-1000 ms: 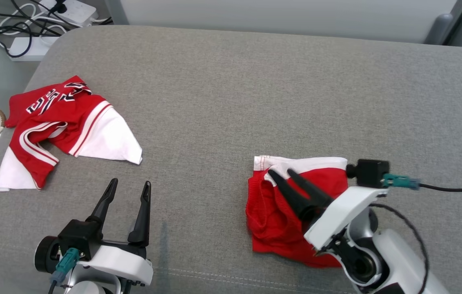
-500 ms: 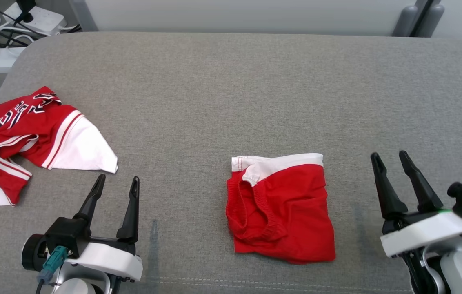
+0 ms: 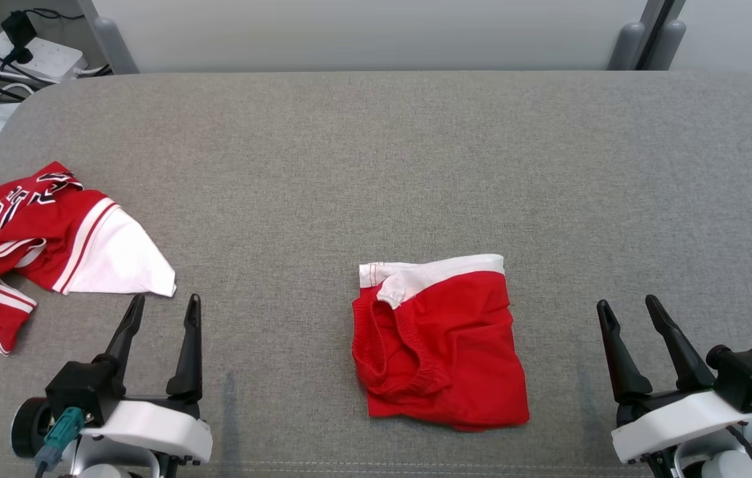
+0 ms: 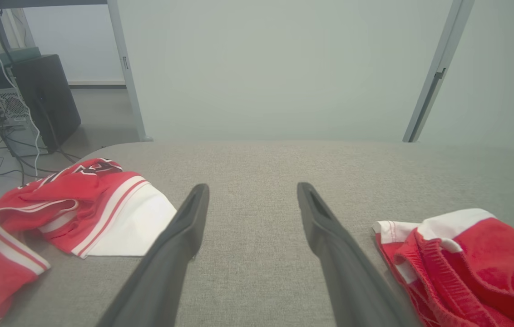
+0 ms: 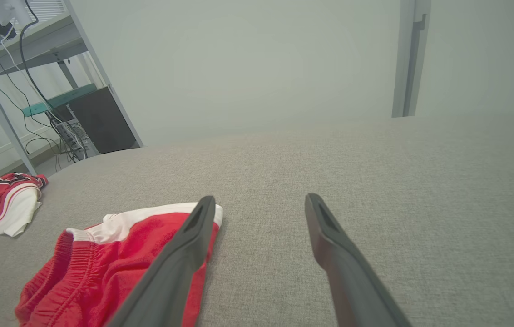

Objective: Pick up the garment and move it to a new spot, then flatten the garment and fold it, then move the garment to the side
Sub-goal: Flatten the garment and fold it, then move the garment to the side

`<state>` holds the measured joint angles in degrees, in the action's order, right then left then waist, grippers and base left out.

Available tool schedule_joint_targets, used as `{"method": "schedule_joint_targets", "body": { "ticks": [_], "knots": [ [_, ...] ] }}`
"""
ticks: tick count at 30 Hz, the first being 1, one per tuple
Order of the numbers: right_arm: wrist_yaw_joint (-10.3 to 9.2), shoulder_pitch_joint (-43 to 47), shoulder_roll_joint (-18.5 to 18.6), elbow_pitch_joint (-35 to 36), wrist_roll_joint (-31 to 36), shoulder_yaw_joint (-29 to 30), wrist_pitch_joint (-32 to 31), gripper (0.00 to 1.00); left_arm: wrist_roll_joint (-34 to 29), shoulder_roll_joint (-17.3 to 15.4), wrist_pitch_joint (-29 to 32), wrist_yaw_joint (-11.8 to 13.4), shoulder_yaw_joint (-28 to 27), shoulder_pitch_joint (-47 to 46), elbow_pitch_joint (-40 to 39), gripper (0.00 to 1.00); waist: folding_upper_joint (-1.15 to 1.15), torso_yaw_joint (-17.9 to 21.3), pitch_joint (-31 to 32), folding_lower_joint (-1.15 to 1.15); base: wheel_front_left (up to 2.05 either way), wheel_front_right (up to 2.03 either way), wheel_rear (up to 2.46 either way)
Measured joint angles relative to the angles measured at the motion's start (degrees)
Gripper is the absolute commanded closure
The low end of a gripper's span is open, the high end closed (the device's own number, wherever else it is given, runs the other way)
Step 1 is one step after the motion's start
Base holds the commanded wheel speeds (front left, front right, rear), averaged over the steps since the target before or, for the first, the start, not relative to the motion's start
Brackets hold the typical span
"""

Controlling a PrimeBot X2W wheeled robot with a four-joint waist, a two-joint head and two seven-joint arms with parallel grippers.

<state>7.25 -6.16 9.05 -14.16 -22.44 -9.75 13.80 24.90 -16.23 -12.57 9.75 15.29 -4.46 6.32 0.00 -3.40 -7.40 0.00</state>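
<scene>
Fold looks done; only the move to the side seems left.
The red garment [image 3: 439,342] lies folded in a rough square, white band at its far edge, on the grey upholstered surface [image 3: 376,166] between my tools. My left tool [image 3: 165,300] and right tool [image 3: 627,302] hang with fingers apart, holding nothing, each clear of it. A crumpled red-and-white jersey [image 3: 37,232] lies far left.

Bare cushion [image 3: 376,166] around shorts [image 3: 442,352], jersey [image 3: 50,232] left
</scene>
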Motion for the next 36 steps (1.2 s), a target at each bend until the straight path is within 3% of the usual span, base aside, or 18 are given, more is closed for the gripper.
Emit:
{"method": "schedule_joint_targets", "body": {
  "ticks": [15, 34, 36],
  "knots": [
    [0.0, 0.59, -0.02, -3.49, 1.12, -0.68, 0.41, 0.0, 0.43, -0.93, 1.44, 0.93, 0.02, 1.77, -2.31, 0.0, 0.0, -2.62, 0.65, 0.0, 0.0, 0.0, 0.0],
    [0.0, -10.49, 2.13, -19.7, -9.76, -15.27, -7.77, 0.0, 0.76, 0.91, 0.7, 0.83, 2.24, 0.49, -0.94, 0.0, 0.0, -9.4, -0.85, 0.0, 0.0, 0.0, 0.0],
    [0.0, -11.35, 2.31, -19.95, -10.47, -16.61, -7.15, 1.0, 0.98, 0.98, 0.69, 0.82, 2.29, 0.41, -0.78, 0.0, 0.0, -9.44, -0.99, 0.0, 0.0, 0.0, 0.0]
  ]
}}
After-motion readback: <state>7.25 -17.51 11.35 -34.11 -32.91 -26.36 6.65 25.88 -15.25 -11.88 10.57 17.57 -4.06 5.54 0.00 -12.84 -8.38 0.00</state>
